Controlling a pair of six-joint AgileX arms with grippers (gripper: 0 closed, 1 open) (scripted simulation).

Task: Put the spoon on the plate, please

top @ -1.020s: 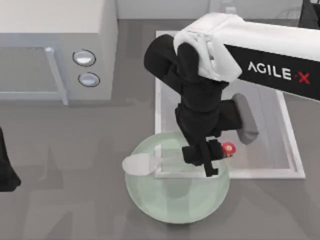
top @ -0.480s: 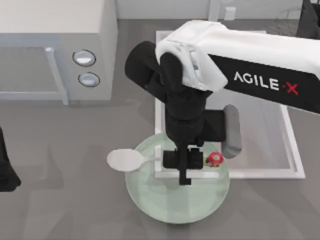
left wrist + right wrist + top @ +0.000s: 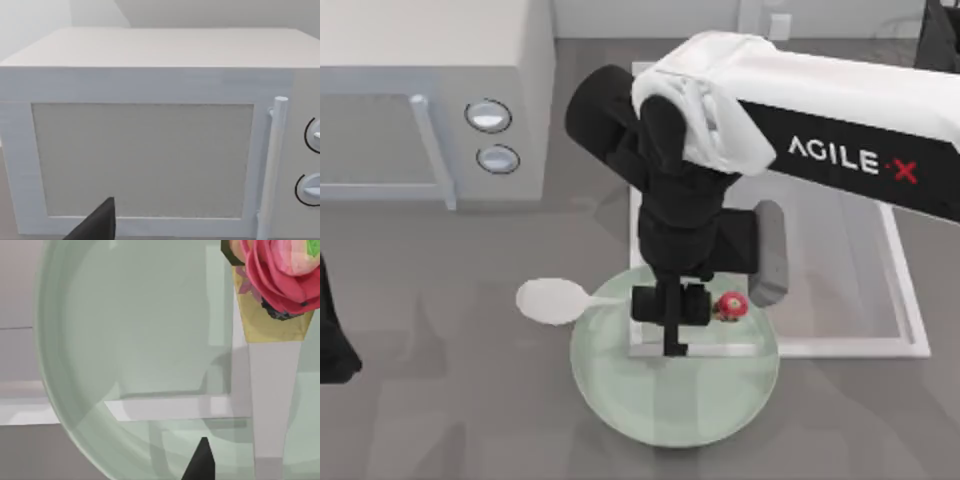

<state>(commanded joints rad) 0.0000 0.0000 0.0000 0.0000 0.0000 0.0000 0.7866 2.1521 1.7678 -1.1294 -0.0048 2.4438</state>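
Right gripper (image 3: 672,335) sits over the far half of the large round pale mint-green translucent plate (image 3: 660,415), fingers pointing down, clamped on the thin handle of the long white spoon (image 3: 552,300). Spoon runs out left from the gripper: handle crosses the plate's far-left rim, oval bowl hangs past the rim over the grey table (image 3: 450,380). Tiny red-pink flower decoration on the handle's yellow end just right of the gripper. In the right wrist view the plate (image 3: 75,365) shows a shallow rim and the flower decoration (image 3: 275,275) is close. Left arm parked at the left edge, facing the white microwave (image 3: 150,140); can't tell its finger state.
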